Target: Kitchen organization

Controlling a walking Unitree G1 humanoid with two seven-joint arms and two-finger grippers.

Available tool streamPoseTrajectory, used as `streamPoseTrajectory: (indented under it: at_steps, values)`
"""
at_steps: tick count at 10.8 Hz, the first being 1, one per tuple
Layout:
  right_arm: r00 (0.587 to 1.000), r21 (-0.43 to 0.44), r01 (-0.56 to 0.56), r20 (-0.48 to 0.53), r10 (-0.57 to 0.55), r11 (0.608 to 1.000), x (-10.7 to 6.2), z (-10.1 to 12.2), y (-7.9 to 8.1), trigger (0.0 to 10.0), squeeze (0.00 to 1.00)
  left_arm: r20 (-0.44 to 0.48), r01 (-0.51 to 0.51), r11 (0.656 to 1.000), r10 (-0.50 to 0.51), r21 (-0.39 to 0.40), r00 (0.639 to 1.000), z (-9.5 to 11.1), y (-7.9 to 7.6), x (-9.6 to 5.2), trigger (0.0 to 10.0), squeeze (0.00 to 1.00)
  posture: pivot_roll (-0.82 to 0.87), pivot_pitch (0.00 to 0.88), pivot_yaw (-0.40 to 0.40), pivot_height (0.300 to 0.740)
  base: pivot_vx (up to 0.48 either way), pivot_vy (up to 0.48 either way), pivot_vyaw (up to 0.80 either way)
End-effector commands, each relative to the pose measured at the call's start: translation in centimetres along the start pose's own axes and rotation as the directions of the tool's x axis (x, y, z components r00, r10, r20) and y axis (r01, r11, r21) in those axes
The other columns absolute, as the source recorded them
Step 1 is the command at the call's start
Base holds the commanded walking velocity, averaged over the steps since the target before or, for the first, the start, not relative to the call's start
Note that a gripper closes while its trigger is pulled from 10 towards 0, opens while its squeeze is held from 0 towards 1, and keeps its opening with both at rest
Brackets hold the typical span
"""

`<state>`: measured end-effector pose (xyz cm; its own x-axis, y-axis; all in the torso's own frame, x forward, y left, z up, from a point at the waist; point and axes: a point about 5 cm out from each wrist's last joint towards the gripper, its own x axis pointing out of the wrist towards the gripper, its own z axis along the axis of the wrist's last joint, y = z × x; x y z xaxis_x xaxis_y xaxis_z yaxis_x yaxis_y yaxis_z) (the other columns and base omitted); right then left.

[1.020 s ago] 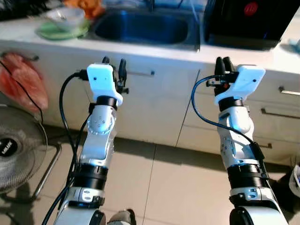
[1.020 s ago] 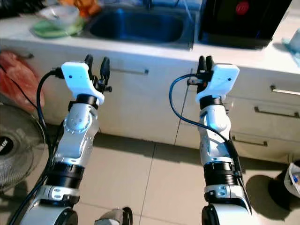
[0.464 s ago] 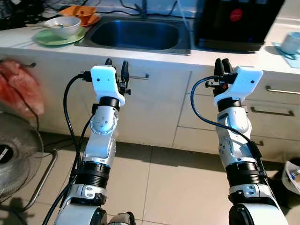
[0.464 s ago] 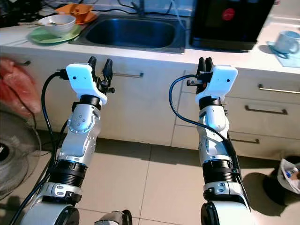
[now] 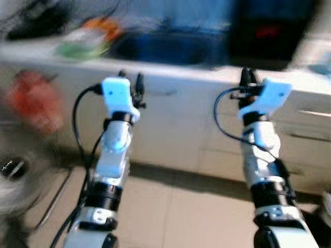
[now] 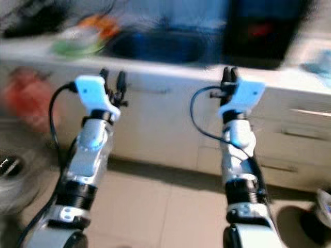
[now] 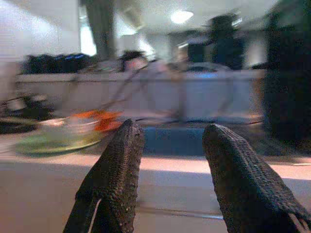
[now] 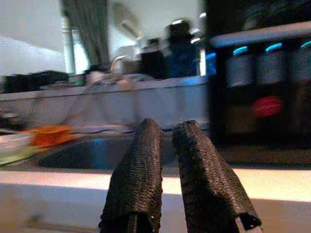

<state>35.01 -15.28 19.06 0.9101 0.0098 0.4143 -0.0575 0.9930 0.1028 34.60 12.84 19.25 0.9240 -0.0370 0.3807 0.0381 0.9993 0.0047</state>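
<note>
The head views are blurred by motion. Both arms are raised in front of a white kitchen counter (image 5: 207, 72). My left gripper (image 5: 129, 77) stands open and empty below the steel sink (image 5: 165, 49). My right gripper (image 5: 247, 72) is shut with nothing in it, just below a black appliance (image 5: 269, 31). A green plate with a bowl (image 5: 80, 46) and an orange thing (image 5: 101, 26) lie on the counter left of the sink. In the left wrist view the fingers (image 7: 116, 170) frame the sink edge, with the green plate (image 7: 53, 141) to their left. The right wrist view has the fingers (image 8: 141, 170) before the sink and the appliance (image 8: 262, 97).
White cabinet doors and drawers with metal handles (image 5: 315, 113) run below the counter. A red bag (image 5: 39, 95) hangs at the left and a floor fan (image 5: 15, 170) stands beneath it. A dark object sits on the tiled floor (image 5: 176, 206) at the far right.
The whole picture has shifted and blurred, so the camera is moving. The counter sits slightly lower in view. Both arms have moved but are still raised.
</note>
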Motion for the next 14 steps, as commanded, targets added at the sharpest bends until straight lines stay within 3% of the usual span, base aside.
streamPoseTrajectory:
  at_steps: [1, 14]
  values:
    - [1.0, -0.006, 0.003, -0.003, -0.003, 1.0, -0.01, 0.02, -0.41, 10.0, 0.0, 0.01, 0.009, 1.0, -0.009, -0.006, 1.0, 0.4, -0.53, 0.26, 10.0, 0.0, 0.08, 0.0, 0.029, 0.74, 0.42, 0.0, 0.0]
    - [0.999, 0.012, -0.023, -0.025, 0.023, 1.0, -0.14, -0.52, 0.29, 10.0, 0.0, 0.008, -0.034, 0.999, 0.034, 0.007, 0.999, 0.43, 0.36, -0.18, 10.0, 0.0, 0.12, 0.018, 0.012, 0.74, 0.423, 0.0, 0.0]
